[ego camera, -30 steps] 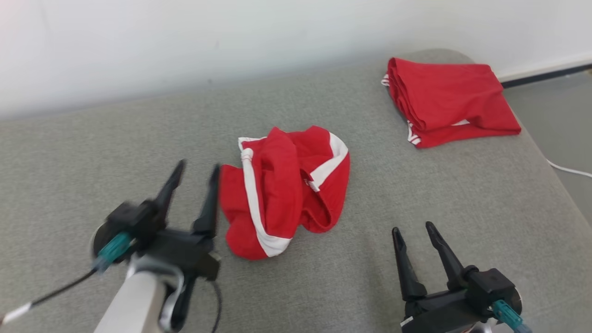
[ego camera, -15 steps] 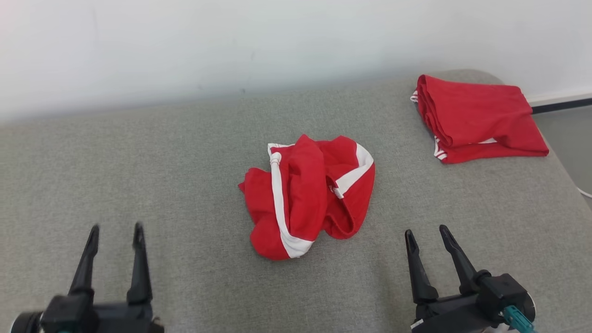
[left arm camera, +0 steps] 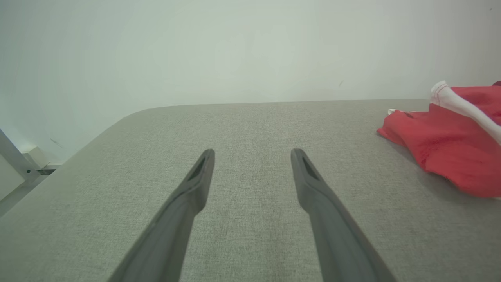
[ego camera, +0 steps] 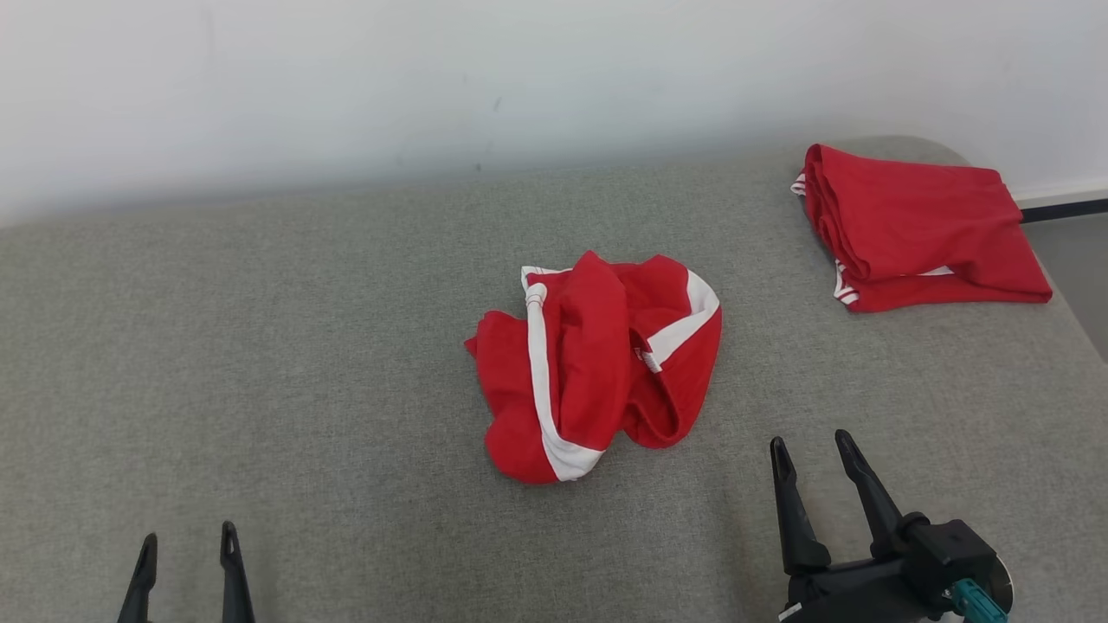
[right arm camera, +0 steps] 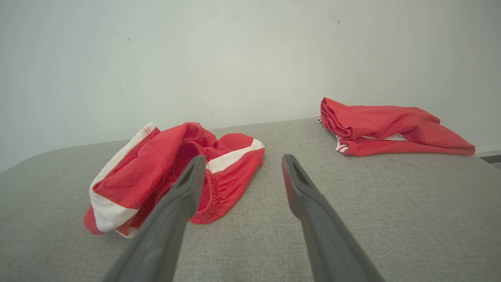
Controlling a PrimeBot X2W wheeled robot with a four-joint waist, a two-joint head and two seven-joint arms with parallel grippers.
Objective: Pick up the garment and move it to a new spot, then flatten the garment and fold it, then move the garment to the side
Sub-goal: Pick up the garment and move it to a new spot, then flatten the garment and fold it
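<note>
A crumpled red garment [ego camera: 597, 363] with white stripes lies in a heap in the middle of the grey padded surface [ego camera: 260, 346]; the same garment [right arm camera: 172, 172] is at the left of the right wrist view, and its edge [left arm camera: 450, 149] is at the far right of the left wrist view. My left gripper [ego camera: 186, 541] is at the bottom left, open and empty, well away from the garment. At the lower right my right gripper [ego camera: 809, 446] stands open and empty, a short way to the right of the heap. In each wrist view the gripper [left arm camera: 252, 150] [right arm camera: 242, 156] holds nothing between its fingers.
A second red garment [ego camera: 909, 225], folded, lies at the far right corner of the surface next to its edge. A white wall runs along the back. Floor and a dark baseboard [ego camera: 1065, 208] lie beyond the right edge.
My left gripper has drawn back from beside the garment down to the bottom left. The camera has shifted, so the whole scene sits further right. The garment lies as before.
</note>
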